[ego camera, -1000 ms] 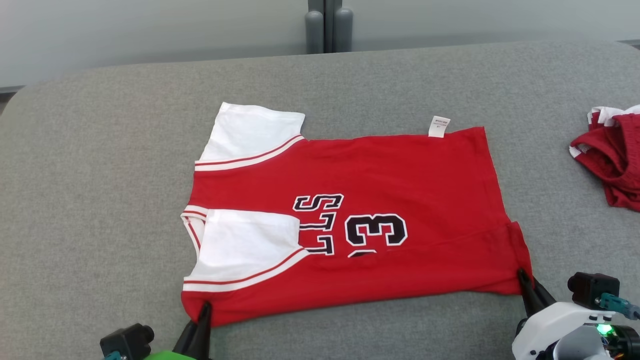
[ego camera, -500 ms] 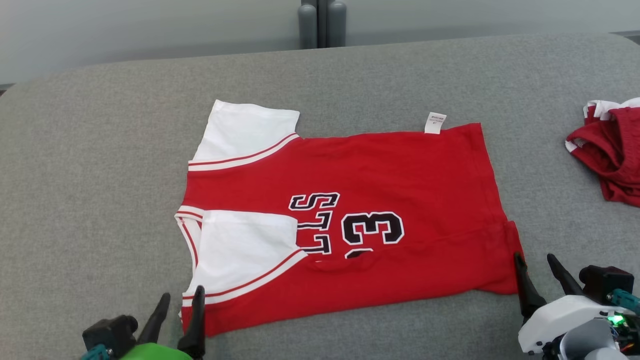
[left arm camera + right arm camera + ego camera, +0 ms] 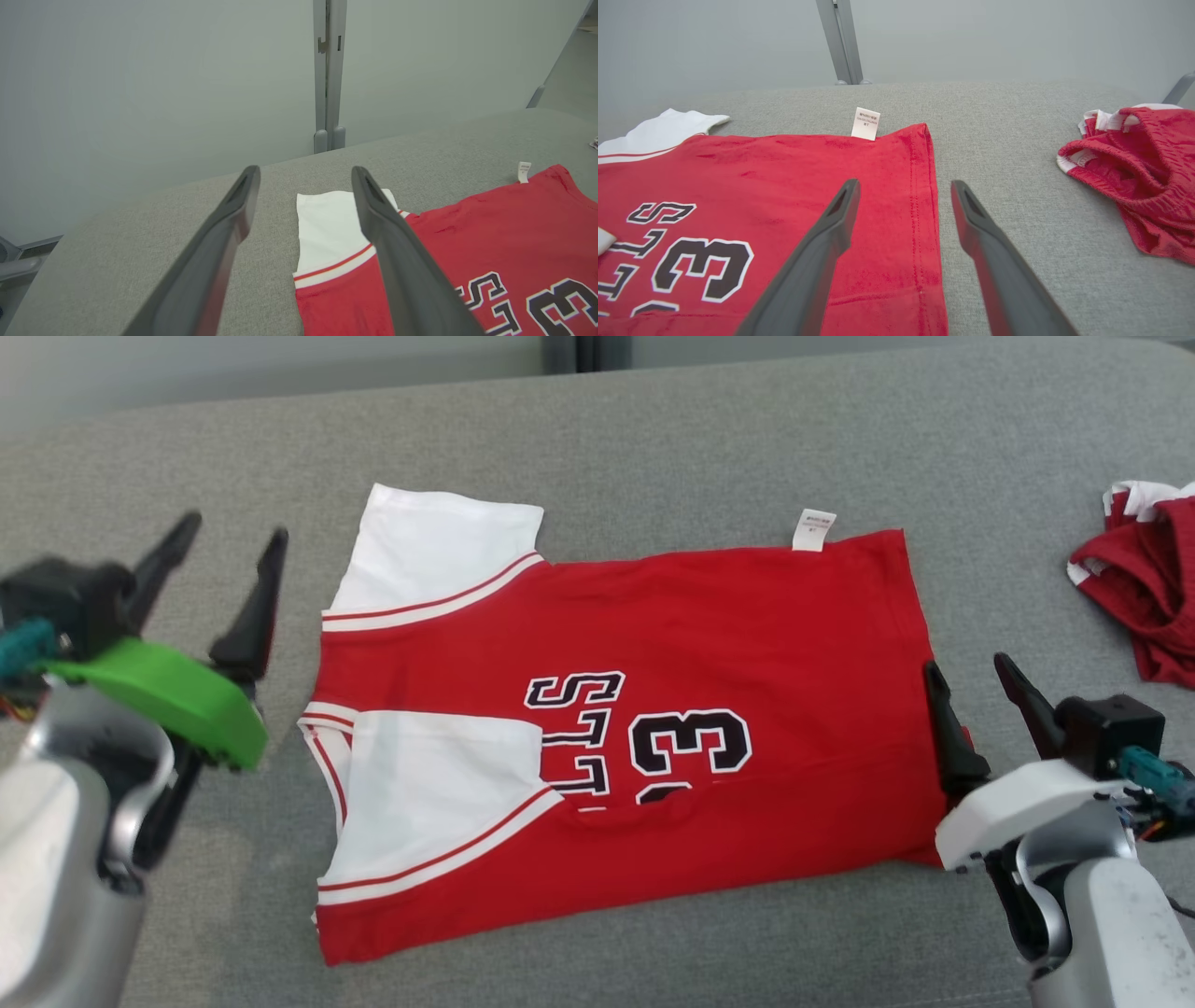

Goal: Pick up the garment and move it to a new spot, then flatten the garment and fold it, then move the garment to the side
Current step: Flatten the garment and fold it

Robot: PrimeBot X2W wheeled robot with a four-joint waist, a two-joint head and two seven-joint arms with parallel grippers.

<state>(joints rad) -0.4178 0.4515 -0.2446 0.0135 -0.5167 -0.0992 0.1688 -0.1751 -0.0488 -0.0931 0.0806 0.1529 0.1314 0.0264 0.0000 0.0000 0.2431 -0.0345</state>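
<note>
Grey felt table [image 3: 709, 420] offers open room on every side of a red jersey [image 3: 747, 616], which lies flat at mid-table. Its long axis runs left to right, with the white sleeves leftward. The left gripper [image 3: 235, 527] hovers beside the sleeves and the right gripper [image 3: 965, 663] straddles the hem edge. Both are released, fingers spread. Crumpled red shorts [image 3: 1148, 597] lie far right.

The red shirt [image 3: 747, 635] lies flat on the gray counter [image 3: 653, 429], its near side folded over. It has white sleeves [image 3: 439, 537], black letters and numbers, and a small white tag [image 3: 814, 530] at the far edge.
</note>
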